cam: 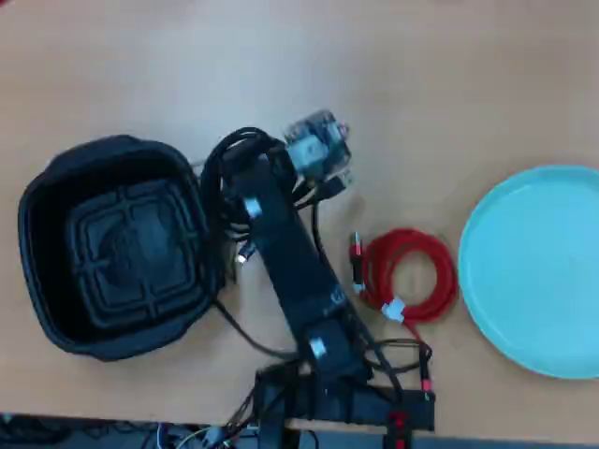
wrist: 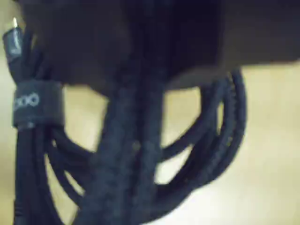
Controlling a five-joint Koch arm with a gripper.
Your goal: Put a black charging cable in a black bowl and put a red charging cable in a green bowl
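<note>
My gripper (cam: 245, 166) is shut on the black charging cable (cam: 217, 176), just right of the black bowl's (cam: 28, 201) rim. In the wrist view the gripper (wrist: 140, 77) is a dark blur at the top. The black charging cable (wrist: 215, 140) hangs from it in loops, with a dark wrap tie (wrist: 37, 103) and a metal plug tip (wrist: 13, 40) at the left. The bowl holds nothing. The red charging cable (cam: 432, 260) lies coiled on the table, with a white tie (cam: 393, 309), just left of the green bowl (cam: 533, 271). The green bowl holds nothing.
The arm's base and its loose black wires (cam: 337, 402) sit at the table's lower edge in the overhead view. The wrist camera module (cam: 318, 150) sticks out right of the gripper. Bare wooden table (cam: 421, 84) lies beyond the bowls.
</note>
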